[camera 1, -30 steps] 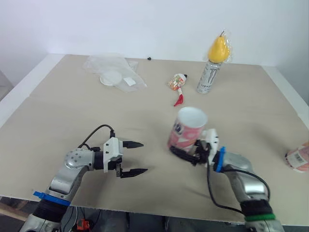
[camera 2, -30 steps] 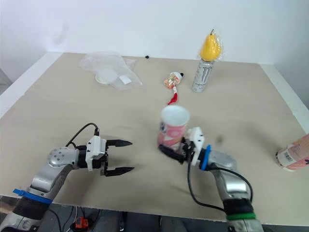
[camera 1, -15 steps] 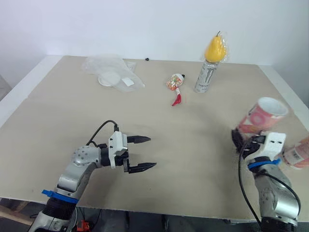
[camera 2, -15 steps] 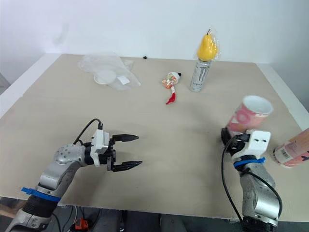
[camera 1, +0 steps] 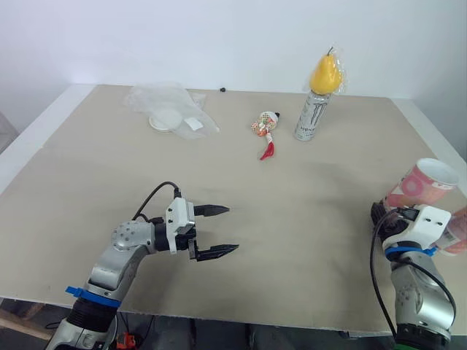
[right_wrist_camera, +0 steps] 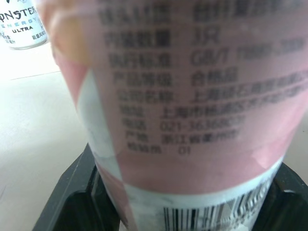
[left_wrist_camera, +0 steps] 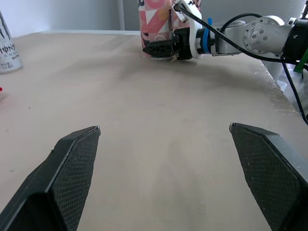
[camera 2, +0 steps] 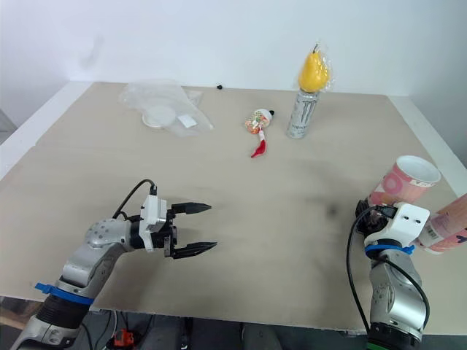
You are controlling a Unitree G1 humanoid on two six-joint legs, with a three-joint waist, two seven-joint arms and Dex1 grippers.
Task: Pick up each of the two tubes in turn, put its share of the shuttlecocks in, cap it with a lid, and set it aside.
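My R pincer (camera 1: pixel 385 211) clamps the pink tube (camera 1: pixel 427 184), upright, by the worktop (camera 1: pixel 306 219) right edge; L pincer (camera 1: pixel 222 230) apart, open surface ahead.

A beige table (camera 1: pixel 306 197) stands against a plain white wall (camera 1: pixel 219 36).

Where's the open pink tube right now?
In the head views the open pink tube sits upright in the right gripper, near the table's right edge, just beside the second tube.
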